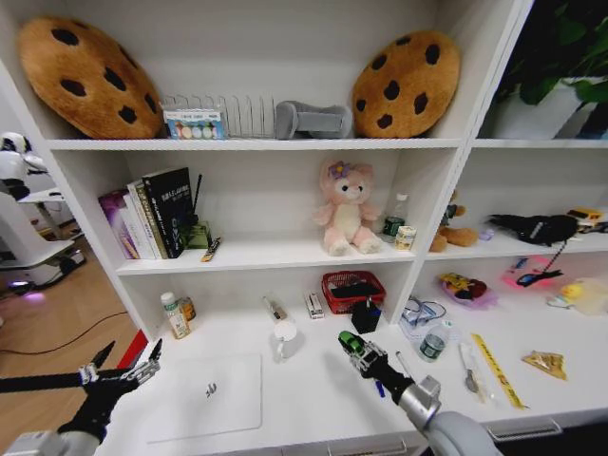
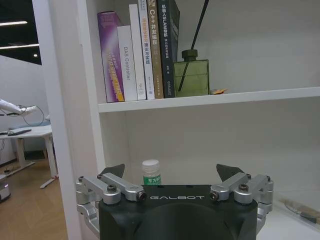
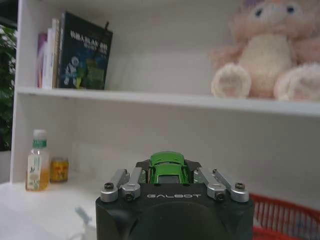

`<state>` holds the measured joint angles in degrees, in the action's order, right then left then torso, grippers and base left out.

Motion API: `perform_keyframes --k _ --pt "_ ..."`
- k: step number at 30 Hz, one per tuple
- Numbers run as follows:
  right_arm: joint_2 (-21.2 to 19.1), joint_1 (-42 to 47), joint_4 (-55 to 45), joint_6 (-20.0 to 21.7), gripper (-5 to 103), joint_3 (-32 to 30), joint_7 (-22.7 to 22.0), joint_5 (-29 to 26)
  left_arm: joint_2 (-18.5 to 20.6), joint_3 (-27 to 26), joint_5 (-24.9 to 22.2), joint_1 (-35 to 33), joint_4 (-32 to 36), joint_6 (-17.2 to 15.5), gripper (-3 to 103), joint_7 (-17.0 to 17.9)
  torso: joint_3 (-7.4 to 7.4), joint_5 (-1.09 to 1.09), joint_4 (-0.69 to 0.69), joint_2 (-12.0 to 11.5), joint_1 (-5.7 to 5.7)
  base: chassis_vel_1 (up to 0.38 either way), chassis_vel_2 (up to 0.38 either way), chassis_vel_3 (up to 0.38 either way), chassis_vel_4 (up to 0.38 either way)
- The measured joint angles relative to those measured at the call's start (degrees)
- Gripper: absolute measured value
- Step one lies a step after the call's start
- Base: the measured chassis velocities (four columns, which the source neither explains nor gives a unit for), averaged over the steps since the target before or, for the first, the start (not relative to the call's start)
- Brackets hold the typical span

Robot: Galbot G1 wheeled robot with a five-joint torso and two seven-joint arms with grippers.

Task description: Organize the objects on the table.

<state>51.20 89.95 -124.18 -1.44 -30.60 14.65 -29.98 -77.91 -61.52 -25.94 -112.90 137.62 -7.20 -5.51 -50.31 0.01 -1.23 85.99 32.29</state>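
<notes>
My right gripper (image 1: 350, 343) is shut on the tiny green toy car (image 1: 351, 340), held above the middle of the white table (image 1: 313, 404). In the right wrist view the car (image 3: 169, 166) sits clamped between the fingers of that gripper (image 3: 169, 172). A silver laptop (image 1: 204, 396) lies closed at the table's front left. A blue pen (image 1: 379, 388) peeks out beside my right arm. My left gripper (image 1: 126, 367) hovers off the table's left front corner, open and empty; the left wrist view shows this gripper (image 2: 170, 172) with its jaws spread wide.
A yellow drink bottle (image 1: 174, 315) and a white mug (image 1: 284, 338) stand behind the laptop. A red basket (image 1: 352, 291), a black holder (image 1: 366, 315) and a clear container (image 1: 418, 320) sit at the back. A yellow ruler (image 1: 495, 370) lies at the right.
</notes>
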Motion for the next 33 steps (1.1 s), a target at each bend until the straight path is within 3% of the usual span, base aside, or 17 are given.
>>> perform_keyframes --k 4,6,11,17,19,21,23,24,27,31,33 --pt "-3.14 -4.48 -2.72 1.47 36 -0.27 -1.1 -3.85 0.0 0.0 0.0 0.0 0.0 0.0 100 0.0 0.0 0.0 0.02 0.0 0.0 0.0 0.0 0.0 0.0" --pt "-6.57 -10.0 -4.08 3.67 36 0.06 -1.83 -9.6 0.0 0.0 0.0 0.0 0.0 0.0 100 -0.01 0.0 -0.01 0.01 0.0 0.0 0.0 0.0 0.0 0.0" --pt "-10.38 -18.17 -3.32 5.2 36 1.99 -1.97 -16.17 0.0 0.0 0.0 0.0 0.0 0.0 100 0.0 0.0 -0.01 0.0 0.0 0.0 0.0 0.0 0.0 0.0" --pt "-15.47 -32.81 0.97 8.37 36 7.04 -2.22 -25.64 0.0 0.0 0.0 0.0 0.0 0.0 100 0.0 0.0 -0.01 0.0 -0.01 0.01 0.0 0.0 0.0 0.0" --pt "-16.81 -41.32 5.48 10.2 36 12.19 -1.85 -29.72 0.0 0.0 0.0 0.0 0.0 0.0 100 0.0 0.0 0.0 -0.02 0.0 0.01 0.0 0.0 0.0 0.0" --pt "-16.78 -46.3 8.18 11.27 36 15.14 -1.28 -31.42 0.0 0.0 0.0 0.0 0.0 0.0 100 0.0 0.0 0.01 0.0 0.0 0.0 0.0 0.0 0.0 0.0" --pt "-15.45 -55.01 14.45 13.71 36 21.87 2.51 -34.72 0.0 0.0 0.0 0.0 0.0 0.0 100 0.0 0.0 -0.02 0.02 0.0 0.01 0.0 0.0 0.0 0.0" --pt "-15.45 -55.01 14.45 13.71 36 21.87 2.51 -34.72 0.0 0.0 0.0 0.0 0.0 0.0 100 0.0 0.0 -0.02 0.02 0.0 0.01 0.0 0.0 0.0 0.0" --pt "-11.82 -65.47 23.0 16.56 36 31.5 11.09 -36.24 0.0 0.0 0.0 -0.01 0.0 0.0 100 0.0 -0.01 -0.01 0.02 -0.01 0.01 0.0 0.0 0.0 0.0" --pt "-9.1 -71.69 27.11 17.18 36 37.31 14.26 -37.09 0.0 0.0 0.0 0.0 0.0 0.0 100 0.0 -0.01 -0.01 0.02 -0.01 0.01 0.0 0.0 0.0 0.0" --pt "-5.3 -77.31 31.87 17.11 36 42.6 15.12 -35.88 0.0 0.0 0.0 0.0 0.0 0.0 100 0.0 0.0 -0.03 0.03 0.0 0.01 0.0 0.0 0.0 0.0"
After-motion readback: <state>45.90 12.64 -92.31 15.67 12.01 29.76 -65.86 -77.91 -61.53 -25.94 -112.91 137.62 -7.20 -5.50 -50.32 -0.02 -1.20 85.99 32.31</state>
